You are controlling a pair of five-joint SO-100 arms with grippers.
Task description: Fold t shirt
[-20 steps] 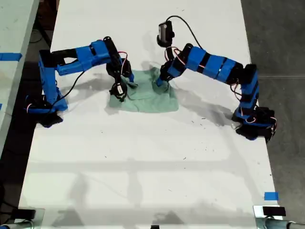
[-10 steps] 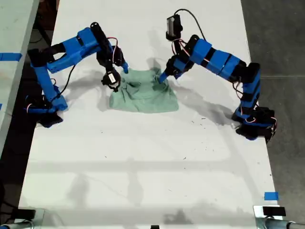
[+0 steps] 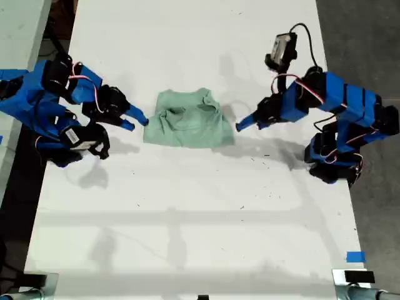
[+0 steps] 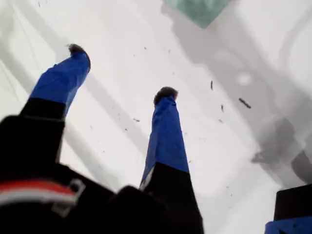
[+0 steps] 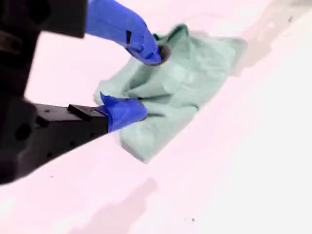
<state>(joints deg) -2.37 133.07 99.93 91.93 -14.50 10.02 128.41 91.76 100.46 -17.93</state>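
Plainly, found the pale mint-green, wrinkled cloth t shirt (image 3: 187, 119) lying as a compact, rumpled rectangle on the bare white tabletop (image 3: 187, 219), about midway across in the exterior view and toward its top half. Saw one blue jointed arm (image 3: 56, 106) at that view's left and another blue jointed arm (image 3: 325, 103) at its right, each tip just beside a side edge of the cloth and neither touching it. Could not tell from the wrist views which arm was which.

Held my first hand (image 4: 122, 70) with jaws apart and nothing between them, over bare tabletop, with only a corner of the garment ahead. Kept my second hand (image 5: 146, 82) likewise spread and empty, with the garment close beyond its fingertips (image 5: 127, 111) and no cloth pinched.

Judged the folding well along, with the sleeves tucked in but the upper layer puckered near the collar. Judged the step in hand to be a withdrawal, both hands rising and moving away from the cloth.

To do any further fold well, reckoned on:
- coming in low and level at matching corners of one edge,
- pinching only the layers meant to move,
- lifting both sides together,
- laying the edge over evenly,
- releasing only once the cloth lay flat.

Feared a dragged lower layer and a crooked crease otherwise.
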